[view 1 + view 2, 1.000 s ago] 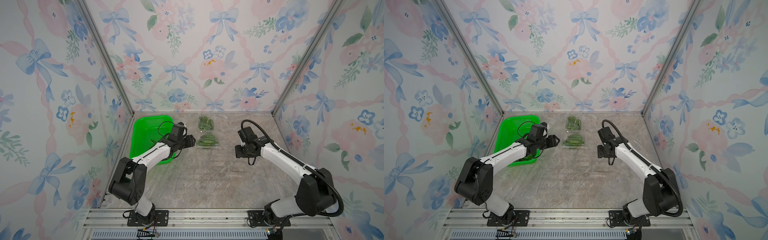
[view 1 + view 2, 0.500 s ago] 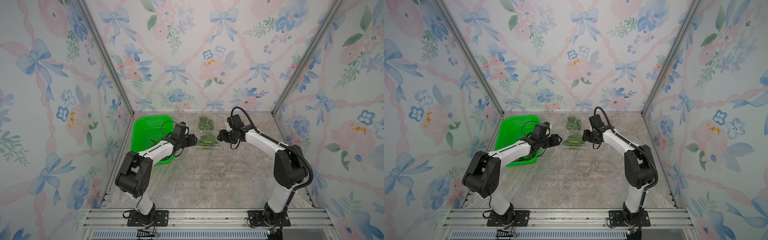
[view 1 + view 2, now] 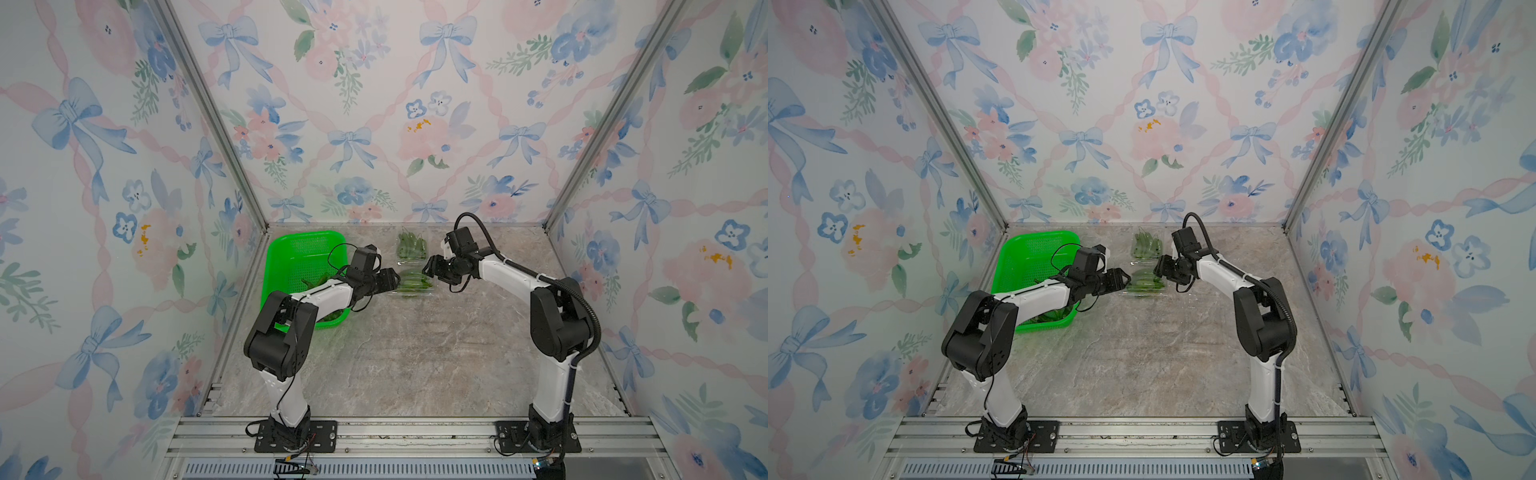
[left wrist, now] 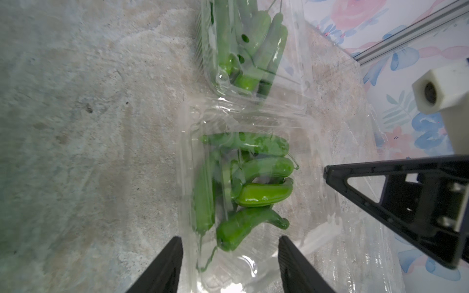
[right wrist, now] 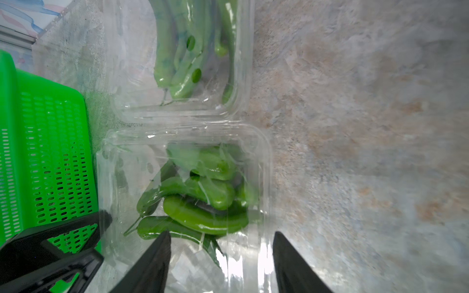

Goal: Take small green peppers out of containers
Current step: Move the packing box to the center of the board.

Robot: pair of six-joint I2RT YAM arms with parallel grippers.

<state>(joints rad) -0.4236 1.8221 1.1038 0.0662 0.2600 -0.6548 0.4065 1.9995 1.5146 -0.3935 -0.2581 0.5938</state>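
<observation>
Two clear containers lie side by side on the table in both top views: a near one (image 3: 413, 286) (image 3: 1144, 286) and a far one (image 3: 409, 248). Both hold small green peppers (image 4: 264, 196) (image 5: 203, 218). My left gripper (image 3: 395, 279) (image 4: 230, 238) stands open at the near container's left end, its fingers astride the clear plastic. My right gripper (image 3: 430, 266) (image 5: 222, 233) is open at that container's right end, its jaws on either side of the container wall (image 5: 262, 165). Neither is closed on anything. The far container (image 4: 243, 50) (image 5: 193, 50) lies just beyond, untouched.
A bright green perforated basket (image 3: 299, 257) (image 3: 1030, 257) stands at the back left under my left arm, with a few peppers (image 3: 316, 282) inside. Floral walls with metal corner posts enclose the marbled table (image 3: 415, 353). The two grippers face each other closely across the near container.
My right arm has swung left from the table's right-middle up to the near container. My left gripper has edged slightly toward the same container.
</observation>
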